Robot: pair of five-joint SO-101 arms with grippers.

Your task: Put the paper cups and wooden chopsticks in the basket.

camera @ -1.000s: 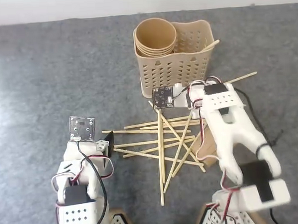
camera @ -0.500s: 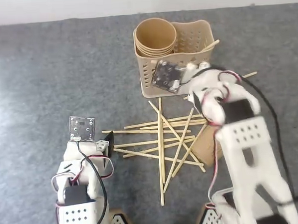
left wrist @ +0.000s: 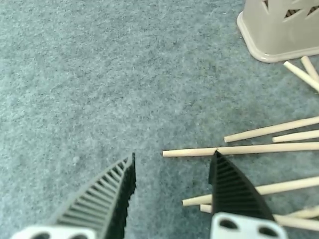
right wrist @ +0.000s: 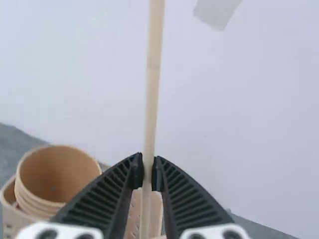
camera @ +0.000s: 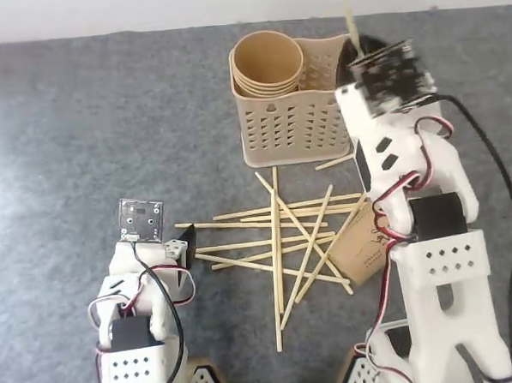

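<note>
The right gripper (right wrist: 146, 172) pinched a round wooden chopstick (right wrist: 153, 74) upright over the perforated basket (camera: 296, 129), twelve o'clock of the scattered sticks (camera: 280, 242); the left gripper (left wrist: 172, 167) gaped above grey felt (left wrist: 99, 74).

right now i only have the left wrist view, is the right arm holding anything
Observer: Yes, the right gripper is shut on one chopstick, which it holds upright.
Operator: where is that relative to the basket
Observer: In the high view it is above the right half of the basket.
Operator: any cups in there
Observer: A stack of paper cups stands in the basket's left half.
</note>
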